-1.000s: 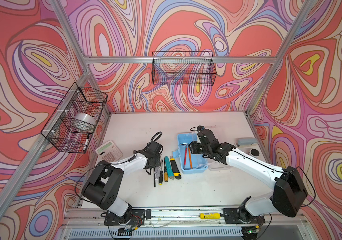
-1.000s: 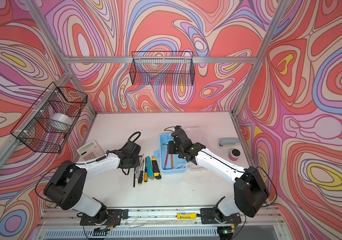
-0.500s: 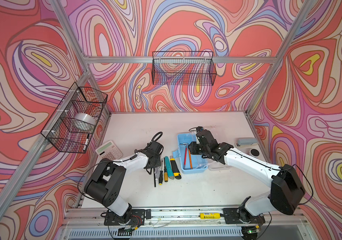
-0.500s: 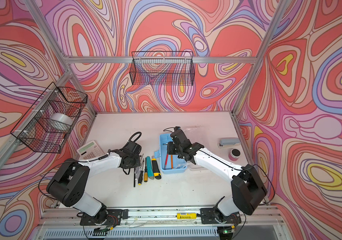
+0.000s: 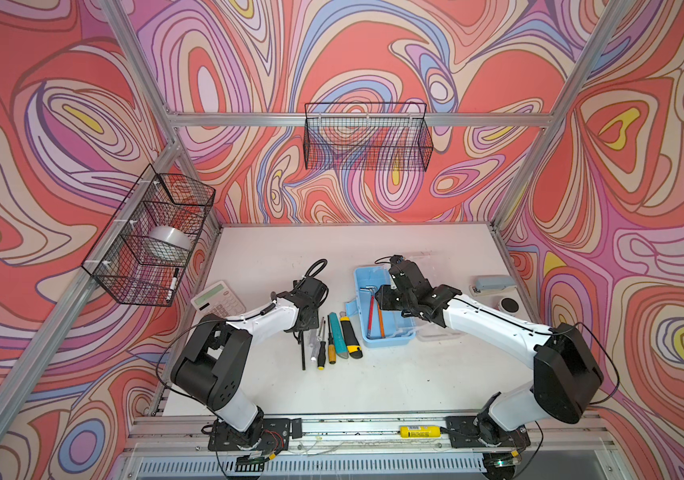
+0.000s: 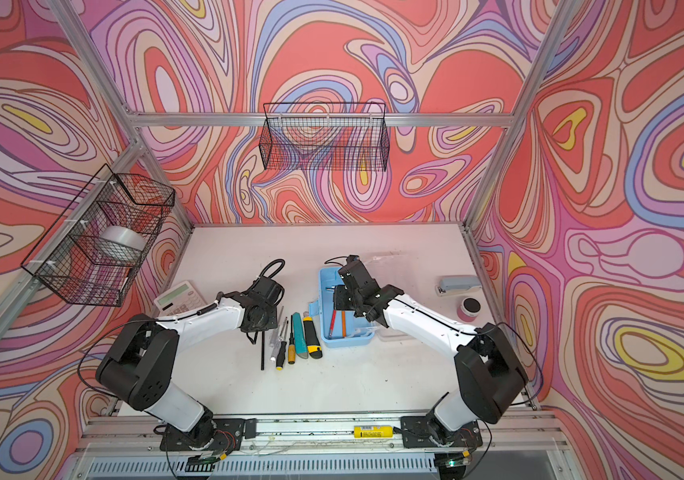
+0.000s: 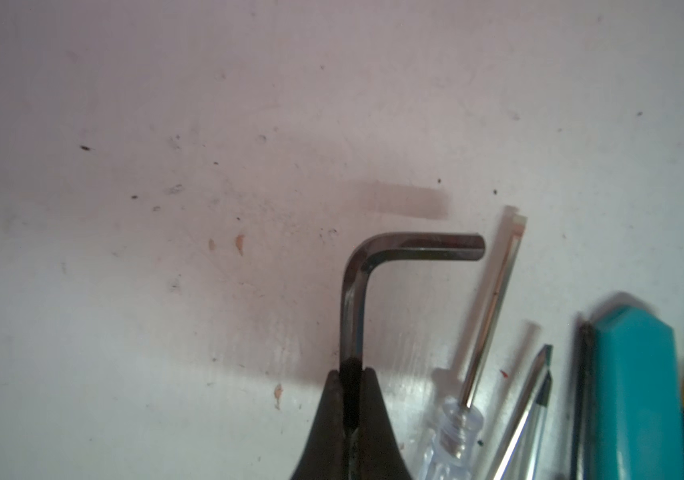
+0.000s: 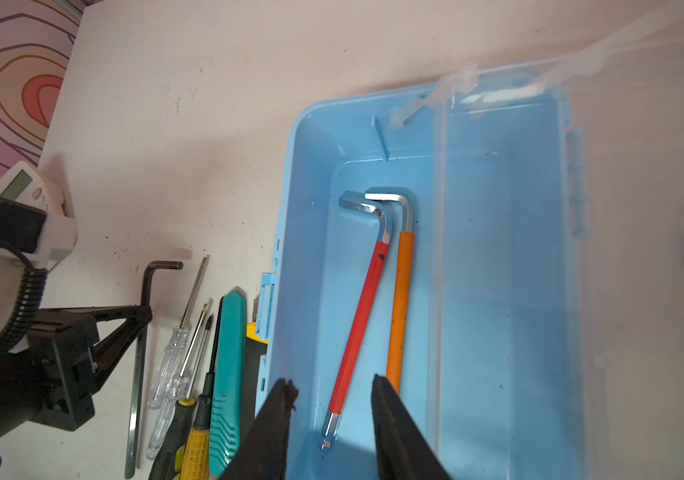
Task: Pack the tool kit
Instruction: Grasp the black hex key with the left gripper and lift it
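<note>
Left gripper [image 7: 350,372] is down on the bench [image 5: 332,249], jaws pinched tight on the long shank of the black hex key [image 7: 415,247]. Its short arm bends off toward the screwdrivers, and whether the key is clear of the bench is hard to tell. Just beside it runs the row of loose tools: a clear-handled screwdriver [image 5: 315,344], a black-handled screwdriver [image 5: 322,358], a yellow-handled screwdriver [image 5: 332,353], then the teal utility knife [image 5: 338,332] and the black-and-yellow utility knife [image 5: 351,338]. They lie side by side, and that last knife sits close against the tool box [image 5: 386,341]. The light-blue box sits mid-bench with its clear lid [image 8: 643,208] swung open on the far side from the tools. Inside, the red-sleeved hex key [image 8: 361,316] and the orange-sleeved hex key [image 8: 400,307] lie next to each other on the floor of the box. Right gripper [image 8: 332,381] hangs over the box, jaws partly apart and holding nothing, with the red key showing between the tips below. The white calculator [image 5: 217,297] sits off by the left arm, and the pale blue stapler [image 5: 494,284] lies well apart at the right edge of the bench.
</note>
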Controlling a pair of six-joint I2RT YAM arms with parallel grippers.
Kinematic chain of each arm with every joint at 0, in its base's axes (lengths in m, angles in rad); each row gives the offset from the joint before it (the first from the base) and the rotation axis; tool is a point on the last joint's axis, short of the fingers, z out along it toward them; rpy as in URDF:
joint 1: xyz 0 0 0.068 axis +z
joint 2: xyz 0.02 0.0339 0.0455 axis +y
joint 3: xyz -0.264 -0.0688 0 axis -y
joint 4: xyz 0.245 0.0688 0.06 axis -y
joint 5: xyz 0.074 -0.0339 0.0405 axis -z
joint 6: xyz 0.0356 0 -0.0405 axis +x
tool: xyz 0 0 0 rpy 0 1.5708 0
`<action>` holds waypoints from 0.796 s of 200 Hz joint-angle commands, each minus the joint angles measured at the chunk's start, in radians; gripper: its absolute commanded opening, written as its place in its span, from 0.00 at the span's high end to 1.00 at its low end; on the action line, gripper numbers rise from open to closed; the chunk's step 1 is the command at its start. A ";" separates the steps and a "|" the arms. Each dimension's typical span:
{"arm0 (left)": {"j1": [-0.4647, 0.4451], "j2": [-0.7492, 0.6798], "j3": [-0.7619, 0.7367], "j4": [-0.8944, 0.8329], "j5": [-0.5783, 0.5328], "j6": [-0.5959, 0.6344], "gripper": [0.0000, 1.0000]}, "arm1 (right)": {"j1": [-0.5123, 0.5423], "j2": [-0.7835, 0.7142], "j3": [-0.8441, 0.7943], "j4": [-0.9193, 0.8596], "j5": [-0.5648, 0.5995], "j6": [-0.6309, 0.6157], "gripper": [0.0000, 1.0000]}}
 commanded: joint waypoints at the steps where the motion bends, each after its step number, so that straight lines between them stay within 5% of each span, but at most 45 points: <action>1: 0.009 -0.064 0.038 -0.088 -0.092 0.011 1.00 | 0.002 0.012 0.020 0.016 0.019 -0.005 0.65; 90: 0.006 -0.267 0.166 0.098 0.460 -0.158 1.00 | -0.044 -0.090 -0.002 0.037 0.033 0.002 0.65; 159: -0.140 -0.051 0.319 0.255 0.425 -0.232 1.00 | -0.073 -0.139 -0.029 0.041 0.041 0.013 0.65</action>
